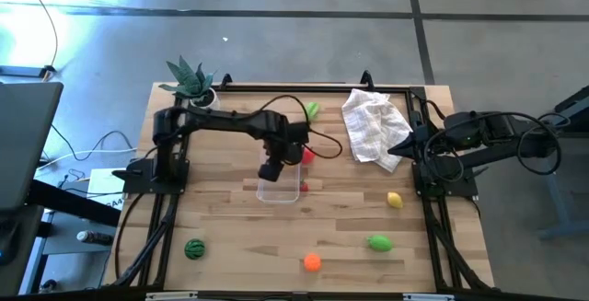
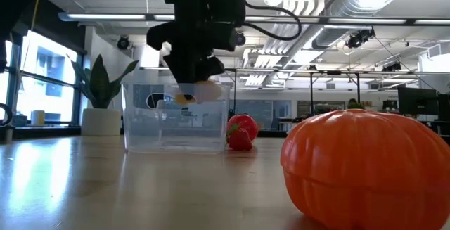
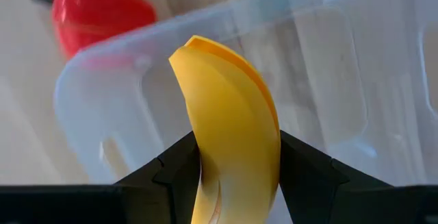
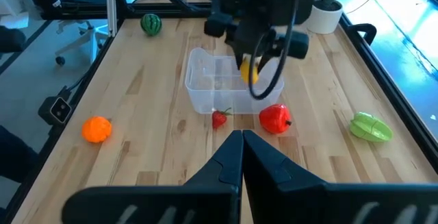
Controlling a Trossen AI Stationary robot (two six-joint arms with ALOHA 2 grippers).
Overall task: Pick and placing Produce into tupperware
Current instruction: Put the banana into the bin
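An open industrial lab: exposed ceiling ducts, concrete floor, office chair beside the wooden table.

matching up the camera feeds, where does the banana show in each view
High view: not visible, hidden under the left pincer over the tupperware.
Low view: banana just below the pincer, seen through the tub's clear wall.
Left wrist view: centre, between the fingers.
Right wrist view: upper middle.
Shared landmark: the tupperware.
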